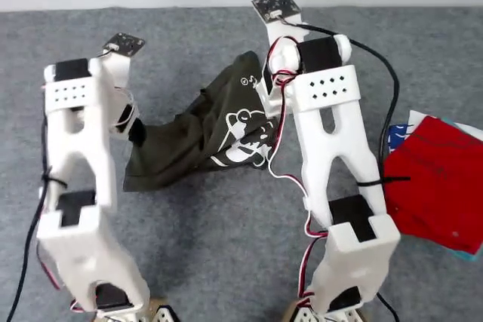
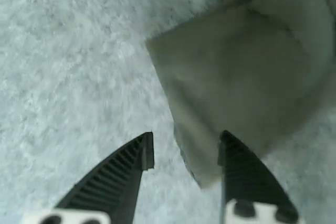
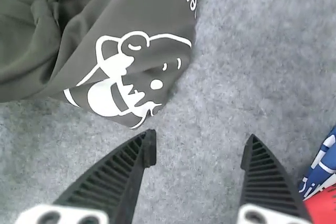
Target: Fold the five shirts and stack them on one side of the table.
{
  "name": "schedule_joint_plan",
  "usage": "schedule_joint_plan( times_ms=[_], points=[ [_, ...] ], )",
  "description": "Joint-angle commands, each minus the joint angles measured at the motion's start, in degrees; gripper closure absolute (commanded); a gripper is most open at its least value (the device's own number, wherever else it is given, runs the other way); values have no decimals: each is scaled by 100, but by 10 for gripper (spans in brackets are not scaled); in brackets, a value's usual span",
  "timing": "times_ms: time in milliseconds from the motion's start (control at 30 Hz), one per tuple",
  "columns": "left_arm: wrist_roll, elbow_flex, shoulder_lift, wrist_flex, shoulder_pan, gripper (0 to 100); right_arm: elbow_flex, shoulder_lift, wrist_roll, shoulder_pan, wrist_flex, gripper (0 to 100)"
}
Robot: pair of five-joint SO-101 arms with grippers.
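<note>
1. Here, the left pincer [image 2: 184, 156] stands wide open with nothing between its fingers. One finger [image 2: 239, 171] sits over a corner of the dark olive shirt [image 2: 247, 66], and the other is over bare grey desk [image 2: 63, 51] just beside that shirt.
2. The right pincer [image 3: 199, 153] is likewise spread wide and empty. It hangs over the desk just beside the olive shirt's printed edge, and both fingers are clear of the cloth.
3. The olive shirt [image 1: 196, 137] lies crumpled and unfolded on the desk between the two arms, with bunched folds at the end by the left arm. Its white cartoon print [image 1: 245, 137] faces up at the end nearest the right arm.
4. Well apart from the olive shirt, beyond the right arm, a folded red shirt [image 1: 434, 179] lies on top of a blue-and-white garment [image 1: 398, 135]. The edges of that garment stick out from under the side of the red shirt that faces the olive shirt.
</note>
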Motion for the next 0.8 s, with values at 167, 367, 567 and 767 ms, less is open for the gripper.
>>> schedule_joint_plan(
  times_ms=[167, 367, 567, 767],
  points=[
    [273, -2237, 1802, 44, 44, 783, -26, -365, 35, 57, 224, 731],
    [273, -2888, 2804, 44, 53, 786, -18, -321, 35, 180, 215, 731],
    [229, -3389, 3455, 475, 185, 886, -18, -321, 35, 330, 215, 731],
    [264, -4066, 3402, 738, 501, 986, -18, -321, 35, 391, 215, 731]
  ],
)
